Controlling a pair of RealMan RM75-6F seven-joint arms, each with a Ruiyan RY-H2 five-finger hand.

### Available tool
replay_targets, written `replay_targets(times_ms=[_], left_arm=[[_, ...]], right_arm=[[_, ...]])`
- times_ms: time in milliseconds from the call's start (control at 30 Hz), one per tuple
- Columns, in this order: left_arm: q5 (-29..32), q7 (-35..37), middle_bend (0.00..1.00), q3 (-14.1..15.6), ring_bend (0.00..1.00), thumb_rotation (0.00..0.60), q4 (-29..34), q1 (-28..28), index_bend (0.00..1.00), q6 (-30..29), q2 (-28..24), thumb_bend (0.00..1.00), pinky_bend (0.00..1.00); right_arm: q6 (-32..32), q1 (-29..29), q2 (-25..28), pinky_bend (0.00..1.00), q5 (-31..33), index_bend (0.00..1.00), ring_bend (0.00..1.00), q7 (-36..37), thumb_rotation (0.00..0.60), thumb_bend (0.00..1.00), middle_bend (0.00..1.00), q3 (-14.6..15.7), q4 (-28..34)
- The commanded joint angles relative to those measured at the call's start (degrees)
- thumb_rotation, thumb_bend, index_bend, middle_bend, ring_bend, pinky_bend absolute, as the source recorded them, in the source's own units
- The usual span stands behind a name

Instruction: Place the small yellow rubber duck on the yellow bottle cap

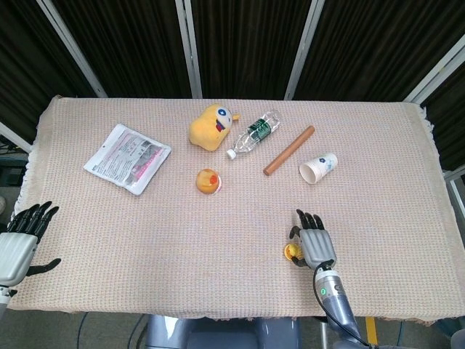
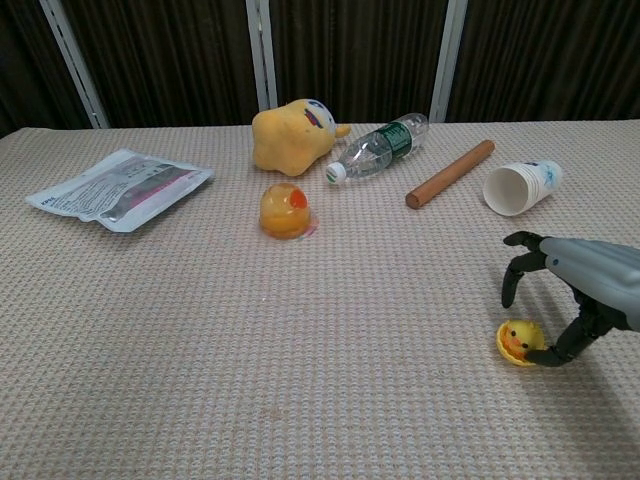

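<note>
The small yellow rubber duck (image 2: 517,336) (image 1: 291,251) sits upright on the yellow bottle cap (image 2: 508,354) near the table's front right. My right hand (image 2: 575,290) (image 1: 317,243) arches over it from the right. Its fingertips (image 2: 509,294) hang just above and left of the duck, and its thumb lies beside the cap's right edge; a small gap shows around the duck. My left hand (image 1: 19,241) rests with fingers spread at the table's front left corner, holding nothing.
Across the back of the table lie a foil packet (image 2: 120,187), a yellow plush toy (image 2: 292,134), a plastic bottle (image 2: 378,148), a wooden rod (image 2: 450,173) and a tipped paper cup (image 2: 521,186). An orange dome toy (image 2: 285,211) sits mid-table.
</note>
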State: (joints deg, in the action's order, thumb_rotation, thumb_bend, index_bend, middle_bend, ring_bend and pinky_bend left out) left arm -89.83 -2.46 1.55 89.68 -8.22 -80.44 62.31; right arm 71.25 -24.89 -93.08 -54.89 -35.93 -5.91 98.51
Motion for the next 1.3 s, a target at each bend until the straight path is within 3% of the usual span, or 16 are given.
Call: replay_targets(times_ms=[33,333,600,700,900,1167,1300], left_arm=[[0.0,-0.07,0.0,0.0,0.0,0.6,0.01,0.0,0.0,-0.01,0.0,0.0,0.11],[0.11,-0.11,0.0,-0.03,0.0,0.6,0.05,0.0,0.0,0.05,-0.03,0.0,0.11],[0.22,-0.23,0.0,-0.11,0.0,0.6,-0.1,0.08,0.0,-0.11,0.06,0.0,0.11],[0.32,-0.16,0.0,-0.07,0.0,0.6,-0.28,0.09,0.0,0.02,0.12,0.0,0.11],[0.48,-0.77,0.0,0.0,0.0,0.6,-0.33,0.14,0.0,0.19,0.17,0.0,0.11],[1.28,-2.7,0.0,-0.02,0.0,0.6,0.18,0.1,0.0,0.87,0.11,0.0,0.11],[2.14,-3.88,0.0,-0.21,0.0,0.6,0.51,0.24,0.0,1.04,0.13,0.0,0.11]], right_arm=[[0.05,-0.08,0.75,0.0,-0.23,0.39,0.0,-0.62,0.6,0.14,0.0,0.27,0.75],[0.6,-0.53,3.99,0.0,0.83,0.32,0.0,-2.16,0.6,0.0,0.0,-0.8,3.91],[4.73,-0.4,12.38,0.0,-1.17,0.01,0.0,-4.17,0.6,0.0,0.0,-3.41,10.86],[7.11,0.94,16.25,0.0,-5.14,0.0,0.0,-2.67,0.6,0.0,0.0,-3.25,12.42],[11.3,5.27,24.43,0.0,-16.95,0.0,0.0,3.38,0.6,0.0,0.0,0.63,9.97],[13.48,10.19,29.63,0.0,-21.73,0.0,0.0,12.64,0.6,0.0,0.0,4.23,5.2],[15.35,12.19,28.91,0.0,-23.93,0.0,0.0,18.19,0.6,0.0,0.0,4.81,0.35]])
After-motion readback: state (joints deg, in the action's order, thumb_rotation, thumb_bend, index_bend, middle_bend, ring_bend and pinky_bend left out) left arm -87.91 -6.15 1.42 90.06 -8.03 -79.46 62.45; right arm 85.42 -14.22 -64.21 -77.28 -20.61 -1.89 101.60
